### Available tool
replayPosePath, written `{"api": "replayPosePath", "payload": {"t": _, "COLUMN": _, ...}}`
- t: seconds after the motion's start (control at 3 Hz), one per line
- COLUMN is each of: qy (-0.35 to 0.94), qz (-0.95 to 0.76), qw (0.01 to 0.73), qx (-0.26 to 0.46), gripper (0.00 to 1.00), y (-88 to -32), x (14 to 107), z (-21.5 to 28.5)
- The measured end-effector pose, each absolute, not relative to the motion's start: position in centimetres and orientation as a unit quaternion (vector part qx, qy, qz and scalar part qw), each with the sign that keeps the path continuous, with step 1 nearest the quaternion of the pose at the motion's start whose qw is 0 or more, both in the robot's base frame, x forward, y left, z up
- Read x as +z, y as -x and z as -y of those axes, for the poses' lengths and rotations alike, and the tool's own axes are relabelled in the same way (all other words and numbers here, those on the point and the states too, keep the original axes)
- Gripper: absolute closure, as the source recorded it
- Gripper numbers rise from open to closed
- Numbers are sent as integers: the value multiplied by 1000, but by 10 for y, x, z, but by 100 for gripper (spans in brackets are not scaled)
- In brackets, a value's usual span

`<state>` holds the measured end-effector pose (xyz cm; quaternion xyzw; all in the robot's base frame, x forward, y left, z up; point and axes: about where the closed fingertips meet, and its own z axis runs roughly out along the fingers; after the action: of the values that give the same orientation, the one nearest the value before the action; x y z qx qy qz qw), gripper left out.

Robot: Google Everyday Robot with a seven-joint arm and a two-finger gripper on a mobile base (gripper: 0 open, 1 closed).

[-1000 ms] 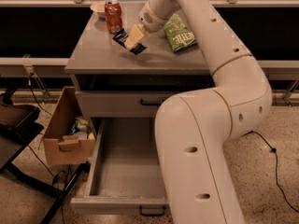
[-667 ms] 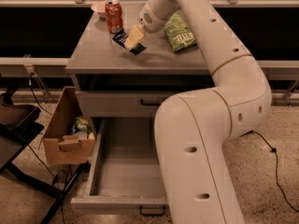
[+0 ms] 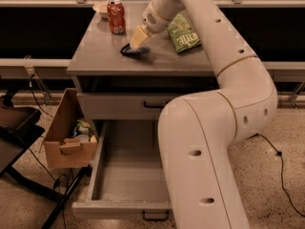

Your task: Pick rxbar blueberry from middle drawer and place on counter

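Observation:
The rxbar blueberry (image 3: 129, 50), a small dark bar, lies low on the grey counter (image 3: 100, 56) near its middle. My gripper (image 3: 137, 41) comes down from the upper right, its pale fingers (image 3: 138, 34) opening just above the bar. The bar's lower edge is at the counter surface. The middle drawer (image 3: 128, 175) stands pulled open at the bottom of the cabinet, and its visible part holds nothing. My arm hides its right side.
A red soda can (image 3: 116, 17) and a white bowl (image 3: 101, 7) stand at the counter's back left. A green chip bag (image 3: 183, 32) lies right of the gripper. A cardboard box (image 3: 66, 137) sits left of the open drawer.
The gripper has opened and the bar has moved, from just above the counter near the can down and slightly right onto the counter surface.

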<state>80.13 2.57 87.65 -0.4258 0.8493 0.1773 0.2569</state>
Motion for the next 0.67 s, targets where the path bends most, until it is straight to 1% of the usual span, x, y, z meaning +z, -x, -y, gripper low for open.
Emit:
{"api": "replayPosePath", "payload": {"t": 0.33, "qy": 426, "qz": -849, "qw": 257, "qx": 177, "gripper": 0, "y": -801, "x": 877, "z": -26}}
{"api": "replayPosePath", "payload": {"t": 0.67, "qy": 422, "qz": -848, "qw": 266, "qx": 180, "gripper": 0, "y": -799, "x": 888, "z": -16}}
